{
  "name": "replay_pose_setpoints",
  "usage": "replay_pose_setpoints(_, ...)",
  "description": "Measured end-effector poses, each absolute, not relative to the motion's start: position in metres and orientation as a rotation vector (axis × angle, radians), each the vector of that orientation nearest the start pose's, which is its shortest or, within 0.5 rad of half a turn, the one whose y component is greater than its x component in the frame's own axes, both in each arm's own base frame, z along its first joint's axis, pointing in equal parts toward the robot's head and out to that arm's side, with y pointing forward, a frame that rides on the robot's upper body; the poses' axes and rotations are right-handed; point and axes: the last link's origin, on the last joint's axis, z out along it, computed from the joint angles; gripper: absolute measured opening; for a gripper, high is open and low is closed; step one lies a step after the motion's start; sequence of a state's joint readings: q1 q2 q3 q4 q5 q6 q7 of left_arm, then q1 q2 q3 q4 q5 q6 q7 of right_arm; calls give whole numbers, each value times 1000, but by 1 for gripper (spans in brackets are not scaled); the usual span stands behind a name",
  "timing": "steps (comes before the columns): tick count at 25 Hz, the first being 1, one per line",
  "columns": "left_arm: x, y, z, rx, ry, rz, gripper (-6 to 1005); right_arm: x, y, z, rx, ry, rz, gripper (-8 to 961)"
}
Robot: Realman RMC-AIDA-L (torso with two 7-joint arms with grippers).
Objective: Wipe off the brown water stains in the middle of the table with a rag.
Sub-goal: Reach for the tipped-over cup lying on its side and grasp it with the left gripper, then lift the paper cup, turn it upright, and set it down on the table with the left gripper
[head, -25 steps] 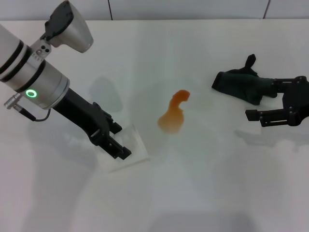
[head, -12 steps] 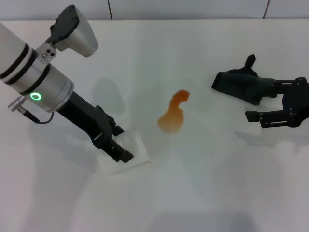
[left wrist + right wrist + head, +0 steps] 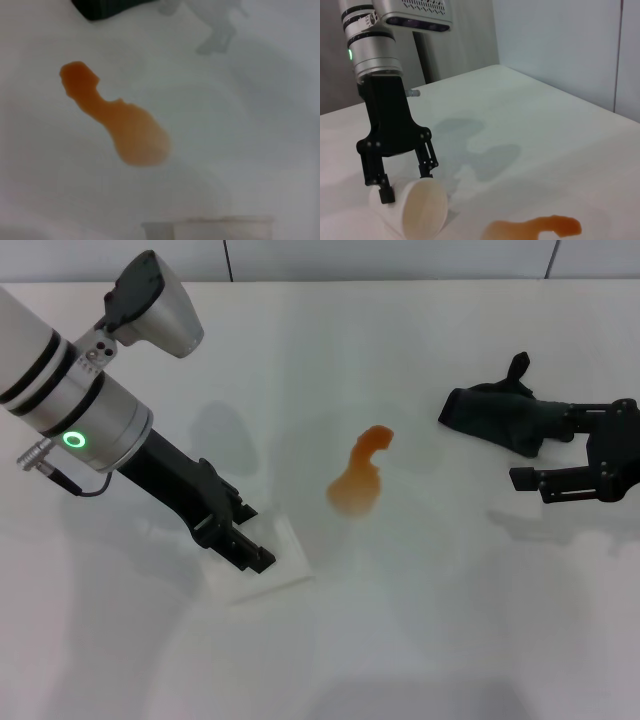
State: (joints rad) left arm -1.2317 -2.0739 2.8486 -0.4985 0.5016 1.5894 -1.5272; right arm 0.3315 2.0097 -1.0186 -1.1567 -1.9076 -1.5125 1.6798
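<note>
At the left of the head view, your left gripper [image 3: 243,540] sits low on the worktop [image 3: 420,640] with its fingers spread either side of a white cup [image 3: 417,209] lying on its side. In the middle of the frame the brown water stains [image 3: 358,476] are whole and unsmeared, so in my judgement none of the wiping has been done. At the right, the rag [image 3: 503,414] lies crumpled on the worktop well apart from the stains, and your right gripper [image 3: 560,452] rests just beside it with fingers spread and nothing visibly pinched, so you have yet to grasp the rag, carry it over and wipe.
</note>
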Motion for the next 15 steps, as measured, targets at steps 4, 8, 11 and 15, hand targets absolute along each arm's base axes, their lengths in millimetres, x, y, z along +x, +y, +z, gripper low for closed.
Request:
replay_pose_setpoints(4,-199,376,-27,-3153,-697,366,722,250,324,57,-2717,515,389,782)
replay_pose_setpoints(8,-197,377,-27,-3154,-696,355,642,250,324,57,-2716,517,389,782)
replay_pose_setpoints(11,-195,379,-24,-3142,-704,307,619,251,323,58,-2713,520,390,782)
replay_pose_setpoints(15,-197,385,-15,-3082,-722,216,614,251,323,58,-2711,520,390,782)
